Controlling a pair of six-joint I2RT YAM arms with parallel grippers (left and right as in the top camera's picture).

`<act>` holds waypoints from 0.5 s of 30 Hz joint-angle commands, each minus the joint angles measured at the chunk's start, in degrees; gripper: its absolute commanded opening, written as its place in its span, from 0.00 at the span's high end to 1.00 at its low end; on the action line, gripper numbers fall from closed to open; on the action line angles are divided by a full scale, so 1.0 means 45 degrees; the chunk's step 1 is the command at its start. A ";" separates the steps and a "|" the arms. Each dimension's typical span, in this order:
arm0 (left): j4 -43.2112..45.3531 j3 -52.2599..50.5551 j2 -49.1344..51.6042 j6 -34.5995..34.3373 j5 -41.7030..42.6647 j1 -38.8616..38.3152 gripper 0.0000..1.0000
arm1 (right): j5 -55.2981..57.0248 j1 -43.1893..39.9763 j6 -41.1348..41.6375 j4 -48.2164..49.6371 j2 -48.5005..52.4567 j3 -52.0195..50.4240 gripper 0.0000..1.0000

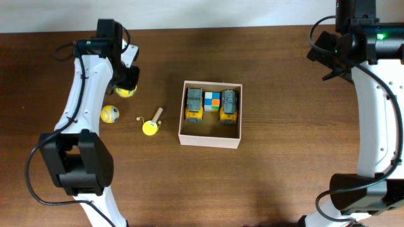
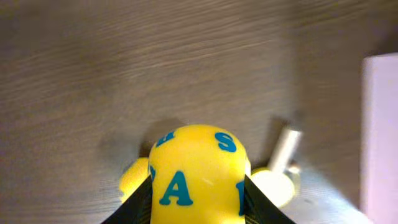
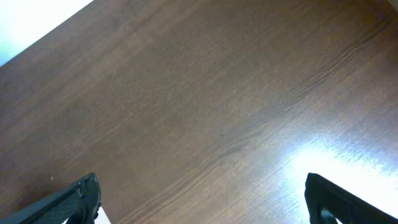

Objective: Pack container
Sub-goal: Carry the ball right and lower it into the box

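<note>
Wood tabletop (image 1: 284,183); yellow ball (image 2: 198,180) pinched by left claw (image 2: 199,208), right claw (image 3: 202,202) spread empty; round ball possibly squeezed out before container (image 1: 211,130).

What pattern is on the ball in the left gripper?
Blue letters on the yellow ball; clearest in the left wrist view.

The ball (image 2: 196,174) in the left gripper (image 2: 197,208) is bright yellow with blue capital letters; the fingers (image 2: 140,202) are black. Beside that gripper lie a second yellow ball (image 1: 110,114) with a grey mark and a yellow disc toy (image 1: 150,128) with a pale wooden handle. The container (image 1: 210,140) has white walls and a tan inside. Its cube (image 1: 212,101) shows white, blue, orange and green squares between a grey-and-yellow truck (image 1: 194,104) and its twin (image 1: 229,105). The counter (image 1: 284,157) is dark brown wood grain.
</note>
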 commanded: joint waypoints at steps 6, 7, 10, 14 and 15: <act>-0.2011 0.1928 0.0083 0.0937 0.3196 -0.1331 0.72 | 0.0194 -0.0049 0.0058 0.0000 0.0044 0.0034 0.01; -0.2273 0.2011 0.0083 0.1156 0.3429 -0.1579 0.72 | 0.0194 -0.0049 0.0058 0.0000 0.0044 0.0034 0.01; -0.2909 0.2084 0.0083 0.1632 0.3594 -0.2278 0.73 | 0.0194 -0.0049 0.0058 0.0000 0.0044 0.0034 0.01; -0.3667 0.2084 0.0083 0.2356 0.3580 -0.3410 0.73 | 0.0194 -0.0049 0.0058 0.0000 0.0044 0.0034 0.01; -0.3769 0.2084 0.0083 0.2487 0.3589 -0.3623 0.73 | 0.0194 -0.0049 0.0058 0.0000 0.0044 0.0034 0.01</act>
